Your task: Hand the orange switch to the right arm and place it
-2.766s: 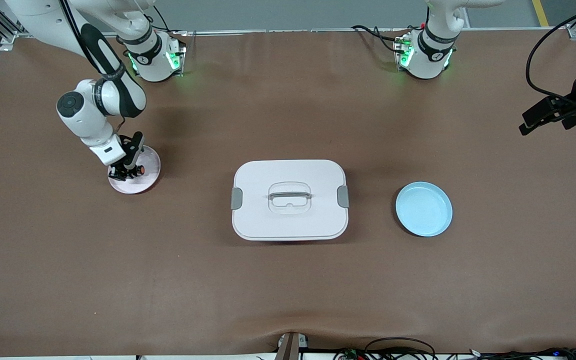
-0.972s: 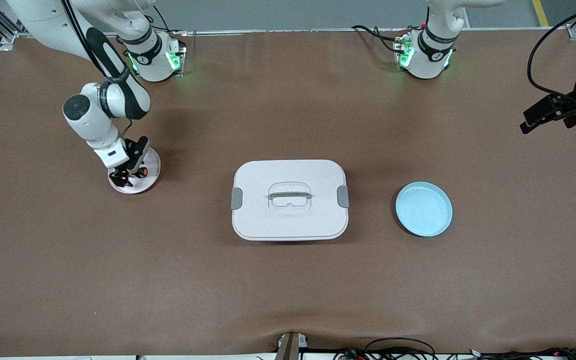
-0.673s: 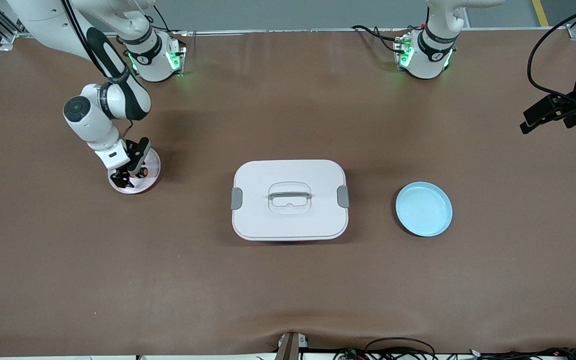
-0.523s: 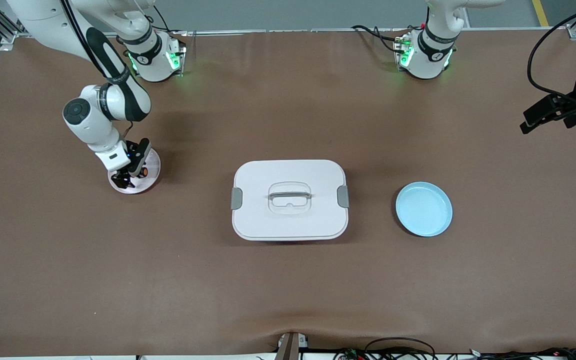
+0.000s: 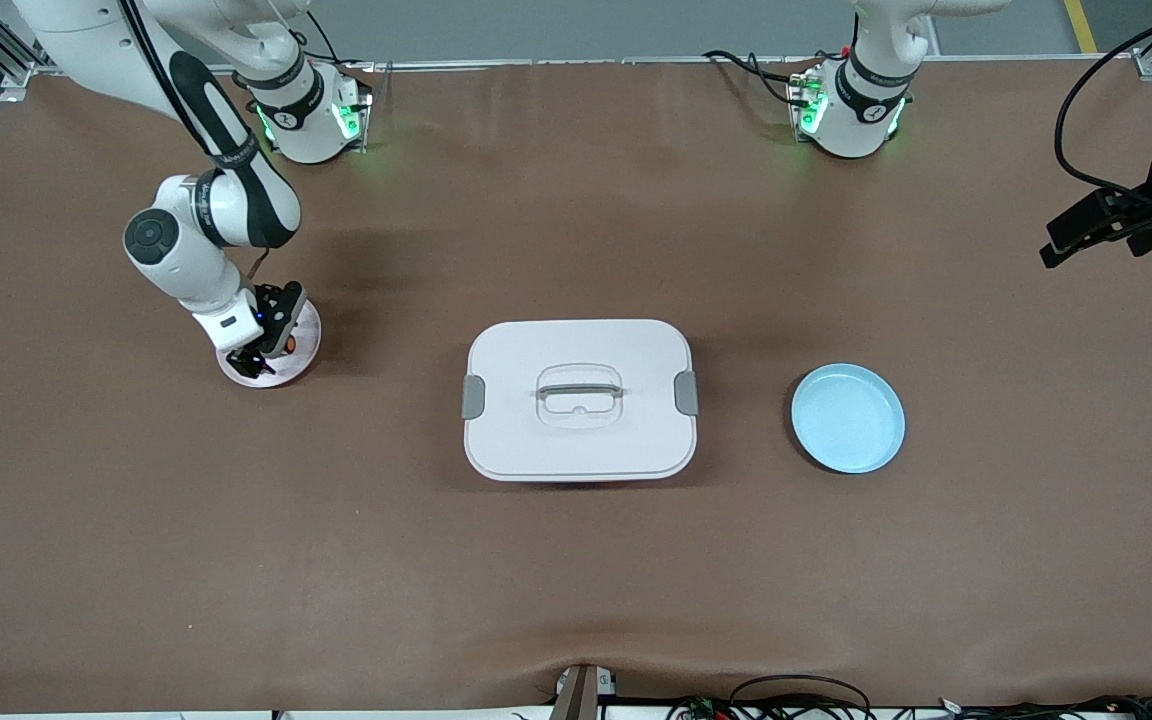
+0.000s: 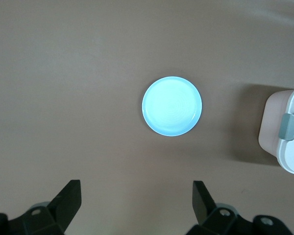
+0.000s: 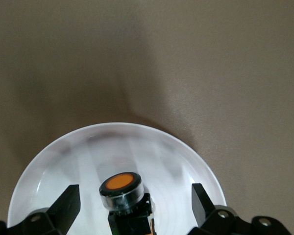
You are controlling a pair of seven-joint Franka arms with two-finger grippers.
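Observation:
The orange switch (image 5: 287,343) lies on a small white plate (image 5: 281,376) toward the right arm's end of the table. In the right wrist view the switch (image 7: 120,187) shows its orange round end and black body on that plate (image 7: 63,147). My right gripper (image 5: 258,357) is low over the plate and open; in its wrist view the gripper (image 7: 135,203) has a finger on each side of the switch, both clear of it. My left gripper (image 5: 1061,245) is open and empty, waiting high over the left arm's end of the table (image 6: 135,200).
A white lidded box (image 5: 579,398) with a handle and grey clips stands mid-table, and its corner shows in the left wrist view (image 6: 289,132). A light blue plate (image 5: 847,417) lies beside it toward the left arm's end and shows in the left wrist view (image 6: 172,106).
My right wrist has shifted and tilted a little over the white plate, with the open fingers still around the switch. The switch has stayed on the plate. The left arm has not moved.

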